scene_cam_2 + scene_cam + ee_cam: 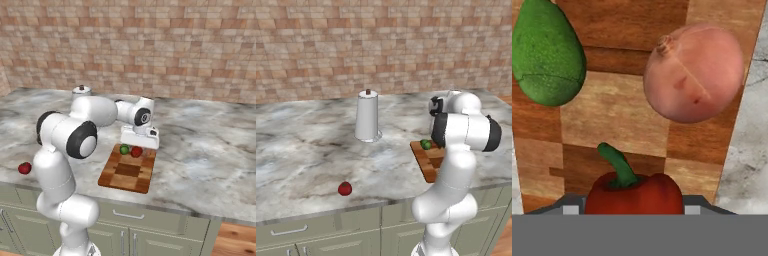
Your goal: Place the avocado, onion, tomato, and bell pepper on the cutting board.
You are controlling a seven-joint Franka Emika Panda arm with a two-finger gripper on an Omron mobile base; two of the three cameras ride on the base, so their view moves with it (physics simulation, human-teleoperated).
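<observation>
You see the marble tabletop (pixel 306 145) running along the brick wall (pixel 381 40), with pale green cabinets (pixel 331 232) under its front edge. On it, near the front right part, lies the cutting board (pixel 127 172), a checker of light and dark wood. Left of the board stands a white paper towel roll (pixel 367 116), upright on its holder.

The white arm bends over the far end of the board, and the pincer (pixel 139 141) hangs just above that end. In the hand view the bell pepper (pixel 633 192) sits between the two tips, its green stem pointing up into the picture — the jaws are open around it and do not yet hold it, over the board.

The avocado (pixel 547 52) lies on the board at its far end, and the onion (pixel 693 72) lies on the board beside it, a little apart from it.

The tomato (pixel 345 188) is on the bare tabletop near the front edge, well apart from the board — to its left.
</observation>
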